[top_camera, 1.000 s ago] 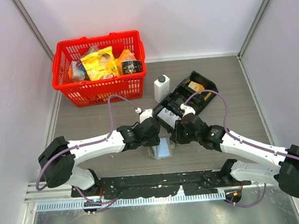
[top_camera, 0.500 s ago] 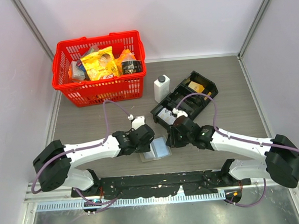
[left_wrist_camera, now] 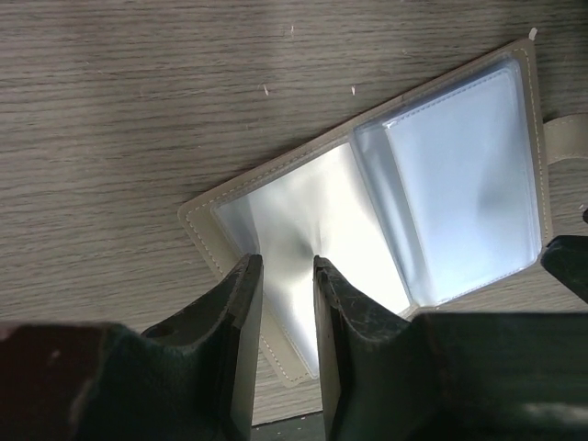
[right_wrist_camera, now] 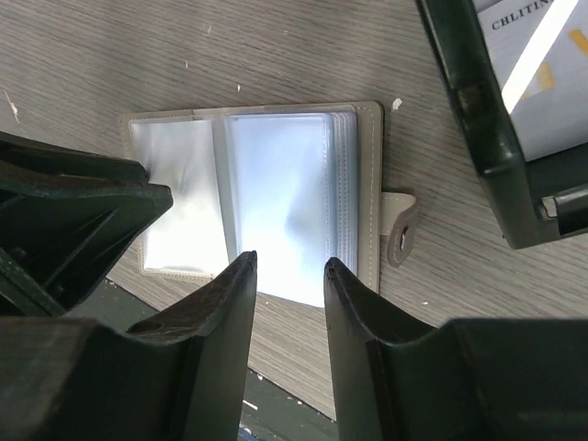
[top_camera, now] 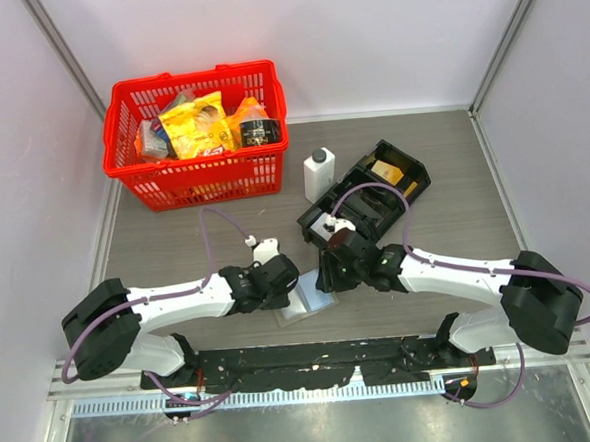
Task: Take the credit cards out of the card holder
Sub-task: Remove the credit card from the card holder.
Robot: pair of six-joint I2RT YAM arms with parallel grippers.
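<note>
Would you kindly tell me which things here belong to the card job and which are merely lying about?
For the job: card holder, left pincer, right pincer.
Lying about: red basket, white bottle, black tray.

My right wrist camera gives me only one scrap of print I can read: dark capitals that look like "CHLITIN", cut off at the frame edge. They stand on a white label (right_wrist_camera: 514,64) lying in the black tray (right_wrist_camera: 459,92), and the orange marks beside them are too blurred for me to make out. In the top view the snack packets (top_camera: 197,127) in the red basket (top_camera: 197,182) carry printing, but it is too small for me to read.
</note>
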